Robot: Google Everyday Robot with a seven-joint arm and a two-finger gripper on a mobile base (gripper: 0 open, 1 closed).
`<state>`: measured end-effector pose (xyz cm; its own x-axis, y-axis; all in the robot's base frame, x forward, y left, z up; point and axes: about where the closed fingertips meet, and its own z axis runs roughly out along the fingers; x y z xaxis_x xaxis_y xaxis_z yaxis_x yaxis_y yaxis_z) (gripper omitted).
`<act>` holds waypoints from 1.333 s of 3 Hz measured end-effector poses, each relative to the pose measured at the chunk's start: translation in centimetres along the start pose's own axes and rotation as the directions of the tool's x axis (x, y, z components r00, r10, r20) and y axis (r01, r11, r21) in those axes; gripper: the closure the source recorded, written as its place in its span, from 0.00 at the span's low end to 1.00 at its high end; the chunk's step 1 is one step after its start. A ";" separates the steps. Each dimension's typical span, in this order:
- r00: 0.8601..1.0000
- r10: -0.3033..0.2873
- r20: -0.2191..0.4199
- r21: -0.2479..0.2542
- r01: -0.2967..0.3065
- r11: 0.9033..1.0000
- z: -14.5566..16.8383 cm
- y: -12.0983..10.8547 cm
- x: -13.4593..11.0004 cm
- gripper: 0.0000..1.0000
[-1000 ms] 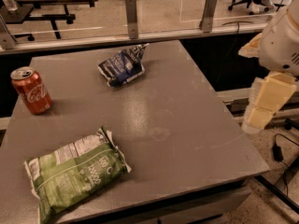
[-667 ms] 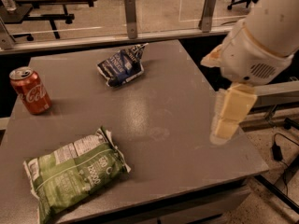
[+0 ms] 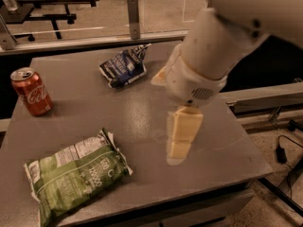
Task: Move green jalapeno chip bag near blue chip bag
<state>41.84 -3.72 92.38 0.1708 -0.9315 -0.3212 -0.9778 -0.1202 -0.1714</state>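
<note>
Nothing is moved yet: the green jalapeno chip bag [image 3: 75, 174] lies well apart from the blue chip bag [image 3: 123, 69], while the gripper [image 3: 181, 138] hovers clear of both, and it is spread wide.

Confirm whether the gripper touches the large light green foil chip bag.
Apart. Camera view shows bare tabletop between the gripper and the light green foil chip bag.

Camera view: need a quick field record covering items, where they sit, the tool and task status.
table: grey top, three items on it
green jalapeno chip bag: lying flat, near-left corner
blue chip bag: crumpled, far middle
red soda can: upright, left edge
tool: over the table's right-centre, pointing down, touching neither bag
status: bags far apart, green bag not yet grasped
</note>
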 end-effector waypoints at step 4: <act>0.964 -0.264 0.003 -0.155 0.262 0.953 11.0 3.3 -10.4 0.00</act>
<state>38.20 9.36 84.91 0.4236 -0.8655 -0.2675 -0.9056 -0.4113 -0.1033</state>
